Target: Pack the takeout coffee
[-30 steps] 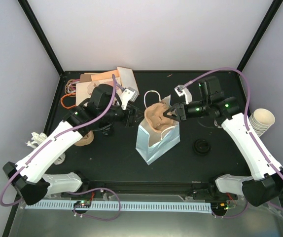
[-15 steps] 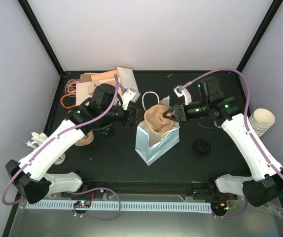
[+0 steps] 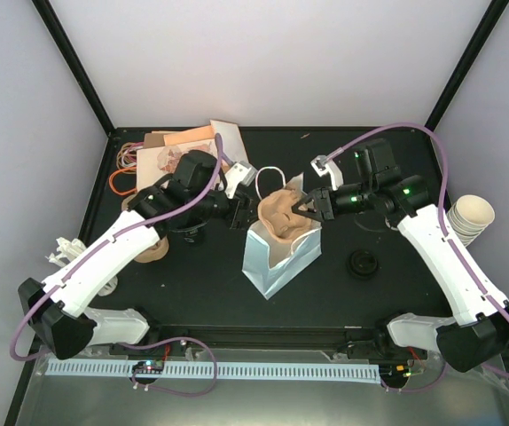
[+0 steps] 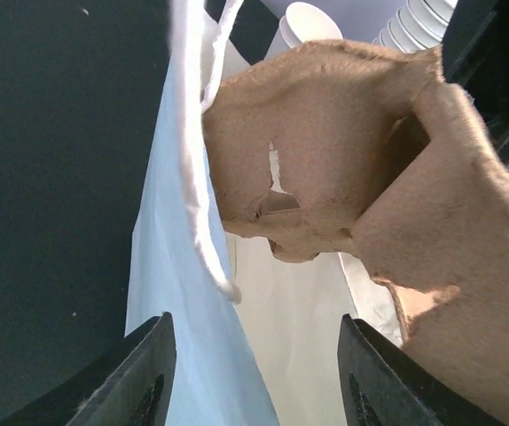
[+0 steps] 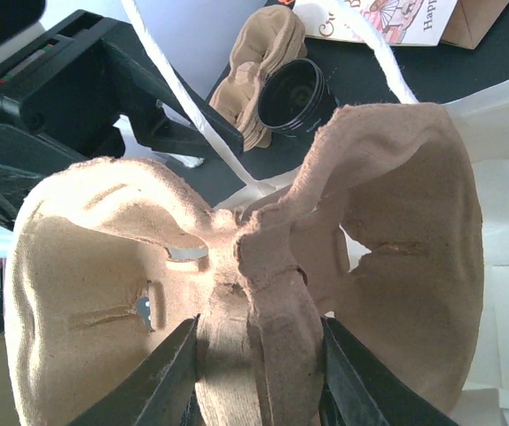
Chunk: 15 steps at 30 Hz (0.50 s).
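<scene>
The carrier (image 3: 279, 213), a brown pulp tray, sits tilted in the mouth of the paper bag (image 3: 272, 259), which stands near the middle of the table (image 3: 210, 288). The right gripper (image 5: 254, 377) comes in from 3 o'clock and pinches the carrier's central ridge between its fingers. That is probably the stiffest spot to steer it by, and it keeps the cup wells free. The left gripper (image 4: 254, 377) waits at the bag's 9 o'clock side with its jaws parted and clamped on nothing. The bag's white wall shows in the gap between them, though I cannot tell whether it touches either finger. It looks placed there to brace or spread the opening so the thin paper does not fold as the carrier goes down. A flat lid (image 3: 361, 264), a black disc from above, lies alone on the table at about 3 o'clock from the bag, apart from both grippers. I judge it is left there until the carrier is seated.
</scene>
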Each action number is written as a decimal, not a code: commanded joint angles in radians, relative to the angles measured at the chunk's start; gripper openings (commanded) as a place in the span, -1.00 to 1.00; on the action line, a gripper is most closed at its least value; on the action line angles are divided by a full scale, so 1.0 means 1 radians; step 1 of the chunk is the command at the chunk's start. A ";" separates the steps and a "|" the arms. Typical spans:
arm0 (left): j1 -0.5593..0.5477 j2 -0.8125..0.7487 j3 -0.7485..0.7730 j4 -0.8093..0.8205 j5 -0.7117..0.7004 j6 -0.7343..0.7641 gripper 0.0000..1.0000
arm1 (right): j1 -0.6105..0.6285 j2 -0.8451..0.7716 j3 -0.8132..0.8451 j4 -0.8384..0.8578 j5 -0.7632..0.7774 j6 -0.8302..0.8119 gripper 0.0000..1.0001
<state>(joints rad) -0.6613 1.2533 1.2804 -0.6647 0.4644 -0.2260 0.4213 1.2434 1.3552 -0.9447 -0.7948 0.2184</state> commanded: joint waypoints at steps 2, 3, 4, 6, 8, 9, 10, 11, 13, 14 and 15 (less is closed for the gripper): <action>0.002 0.021 0.037 -0.024 0.039 0.023 0.01 | 0.013 -0.015 0.002 -0.009 0.004 -0.013 -0.29; 0.002 0.021 0.041 -0.031 0.045 0.027 0.01 | 0.014 -0.014 0.003 -0.012 0.006 -0.014 -0.29; 0.001 0.042 0.043 -0.041 0.047 0.029 0.01 | 0.014 -0.014 0.006 -0.014 0.008 -0.015 -0.29; 0.001 0.051 0.044 -0.056 0.047 0.039 0.01 | 0.016 -0.013 0.008 -0.017 0.009 -0.019 -0.29; 0.001 0.059 0.051 -0.089 0.024 0.048 -0.01 | 0.016 -0.012 0.011 -0.018 0.009 -0.020 -0.29; 0.001 0.064 0.060 -0.107 0.012 0.053 -0.07 | 0.017 -0.012 0.013 -0.019 0.011 -0.022 -0.29; 0.001 0.068 0.068 -0.125 -0.002 0.059 -0.12 | 0.017 -0.011 0.014 -0.022 0.012 -0.023 -0.29; 0.001 0.072 0.079 -0.145 -0.012 0.066 -0.17 | 0.017 -0.011 0.016 -0.023 0.013 -0.024 -0.29; 0.001 0.082 0.104 -0.179 -0.026 0.081 -0.33 | 0.019 -0.010 0.021 -0.029 0.023 -0.029 -0.29; 0.001 0.088 0.122 -0.197 -0.036 0.087 -0.39 | 0.022 -0.009 0.025 -0.034 0.030 -0.032 -0.29; 0.001 0.092 0.135 -0.211 -0.040 0.094 -0.47 | 0.025 -0.006 0.029 -0.039 0.037 -0.036 -0.29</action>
<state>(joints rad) -0.6613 1.3308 1.3258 -0.7860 0.4637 -0.1764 0.4328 1.2434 1.3552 -0.9596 -0.7856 0.2066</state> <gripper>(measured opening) 0.326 0.358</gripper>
